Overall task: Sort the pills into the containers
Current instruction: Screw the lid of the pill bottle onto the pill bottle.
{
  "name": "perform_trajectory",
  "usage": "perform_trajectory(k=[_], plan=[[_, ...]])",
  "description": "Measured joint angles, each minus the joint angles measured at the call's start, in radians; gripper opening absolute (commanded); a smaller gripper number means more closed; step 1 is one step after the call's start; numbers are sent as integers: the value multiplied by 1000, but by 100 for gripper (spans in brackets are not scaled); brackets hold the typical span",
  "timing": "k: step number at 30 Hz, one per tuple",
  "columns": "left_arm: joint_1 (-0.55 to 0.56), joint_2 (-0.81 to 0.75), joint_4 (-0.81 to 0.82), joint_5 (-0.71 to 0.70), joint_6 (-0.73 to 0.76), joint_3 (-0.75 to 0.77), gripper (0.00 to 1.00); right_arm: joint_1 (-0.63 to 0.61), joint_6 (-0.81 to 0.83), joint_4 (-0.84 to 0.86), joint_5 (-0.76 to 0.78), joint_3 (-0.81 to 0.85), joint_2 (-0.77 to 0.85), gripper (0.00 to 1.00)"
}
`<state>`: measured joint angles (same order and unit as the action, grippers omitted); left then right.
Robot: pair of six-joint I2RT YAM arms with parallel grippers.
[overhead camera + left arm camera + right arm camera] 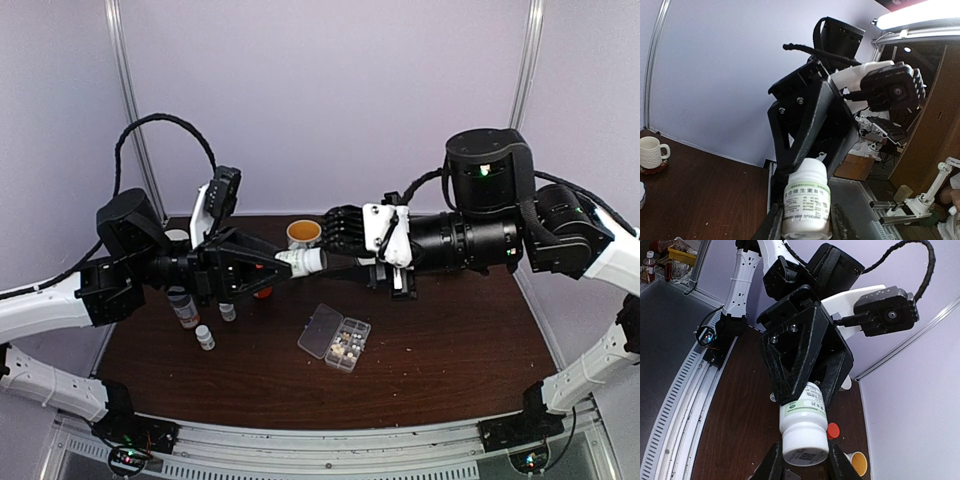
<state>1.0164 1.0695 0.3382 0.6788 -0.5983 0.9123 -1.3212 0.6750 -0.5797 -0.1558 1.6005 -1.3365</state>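
Item: white bottle (300, 262), lying level in mid-air and being held at both ends. The left gripper (806, 225) is clamping the labelled body, its jaws standing only as far apart as the bottle is wide. The right gripper (805, 461) is pinching the cap end from the opposite side, its jaws pressing against it. Item: clear organizer box (335, 337), lying on the brown table (450, 360) below the two grippers and a little toward the arm bases. Its lid is lying open on the side nearer the left gripper. The pills (347, 347) are sitting in its compartments, whitish and tan; the count cannot be told. Item: yellow-lined cup (303, 233), standing just beyond the meeting grippers. Item: small white bottle (205, 337), standing below the left gripper, beside a grey-capped bottle (183, 305).
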Motion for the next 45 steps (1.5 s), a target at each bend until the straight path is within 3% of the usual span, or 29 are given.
perform_trajectory(k=[3, 9, 24, 29, 40, 45], plan=[[3, -13, -45, -31, 94, 3, 0, 7, -83, -6, -9, 0, -6, 1], [9, -19, -139, -79, 382, 48, 0, 23, -293, 1, -31, -1, -9, 0], [41, -13, -160, -192, 1305, 74, 0, 90, -900, 45, -173, -25, 6, 0], [41, 6, -171, -248, 1598, 77, 0, 153, -1139, 152, -273, -113, 25, 0], [40, 43, -156, -346, 1957, 112, 0, 223, -1593, 440, -374, -294, 76, 0], [42, 51, -138, -372, 1979, 123, 0, 235, -1672, 482, -392, -308, 78, 4]])
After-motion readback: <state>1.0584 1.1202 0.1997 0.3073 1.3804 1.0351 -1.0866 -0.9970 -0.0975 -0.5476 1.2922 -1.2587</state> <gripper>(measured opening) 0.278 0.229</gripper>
